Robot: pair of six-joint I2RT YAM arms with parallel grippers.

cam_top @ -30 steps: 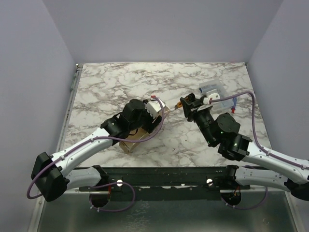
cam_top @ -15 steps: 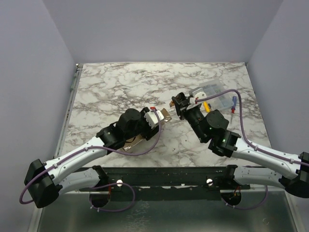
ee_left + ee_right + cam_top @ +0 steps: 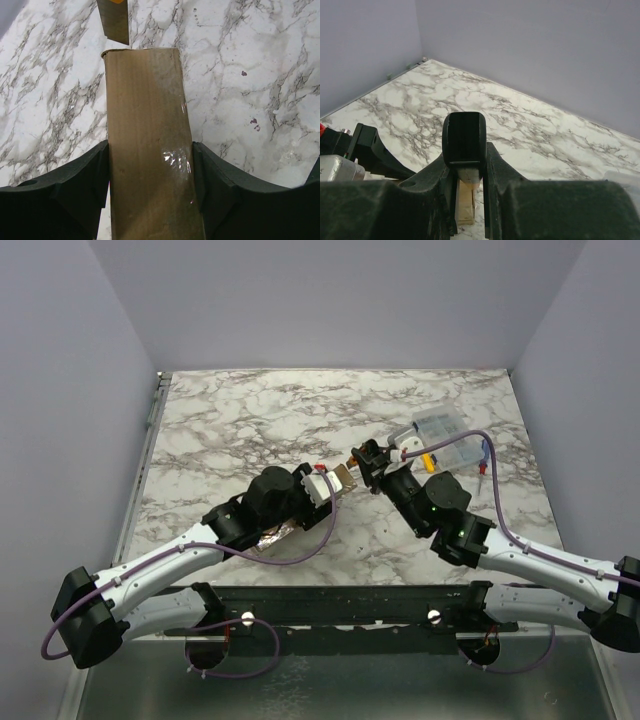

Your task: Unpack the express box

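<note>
The express box is a brown cardboard mailer with shiny clear tape along it. My left gripper is shut on its two long sides and holds it lengthwise. In the top view its end shows past my left gripper. My right gripper is shut on a narrow cutter with an orange body. Its flat tan blade sits just beyond the box's far end, a small gap away. The cutter's black end shows between the right gripper's fingers.
A small clear plastic compartment case lies at the back right, with a yellow piece and a small red and blue item beside it. Grey walls close the table on three sides.
My right gripper has moved slightly left, closer to the box's far end. My left gripper has shifted the box slightly.
</note>
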